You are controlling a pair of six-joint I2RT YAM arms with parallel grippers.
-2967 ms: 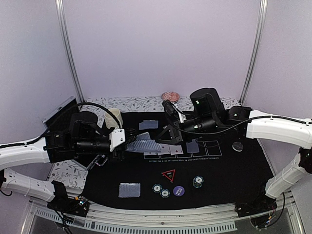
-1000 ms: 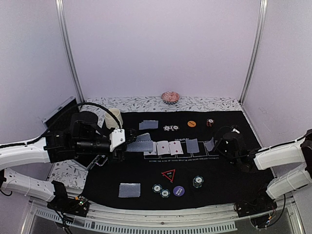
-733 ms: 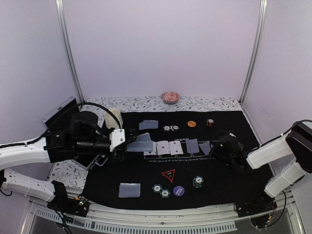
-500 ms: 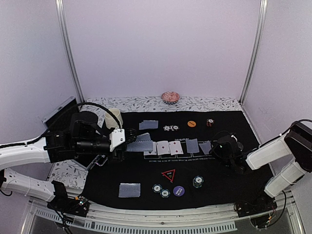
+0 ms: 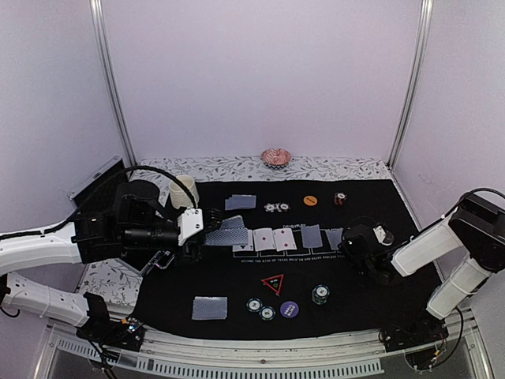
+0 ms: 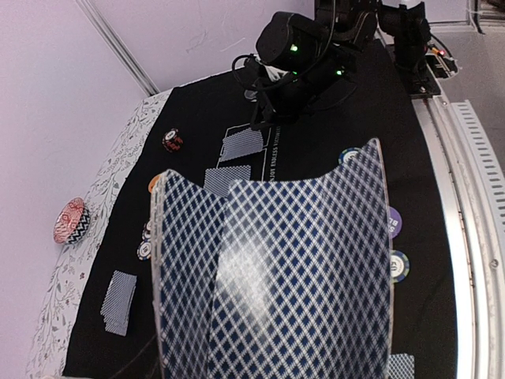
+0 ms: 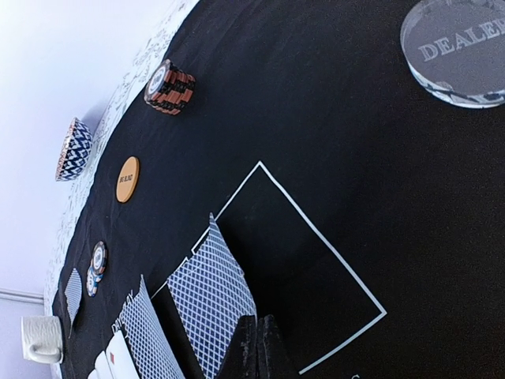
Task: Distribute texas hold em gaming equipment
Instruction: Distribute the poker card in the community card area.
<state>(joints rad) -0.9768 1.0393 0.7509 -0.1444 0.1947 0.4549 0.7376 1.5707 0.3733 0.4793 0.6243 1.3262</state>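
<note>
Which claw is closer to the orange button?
Right. The right claw is down by the card row, nearside and right of the orange button; the left claw holds cards far left.

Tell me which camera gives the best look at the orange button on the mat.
Right wrist: the orange button lies whole and unobstructed on the black mat, with dark print on its face. The top external view shows it whole but tiny. In the left wrist view only its edge peeks out beside the held cards.
</note>
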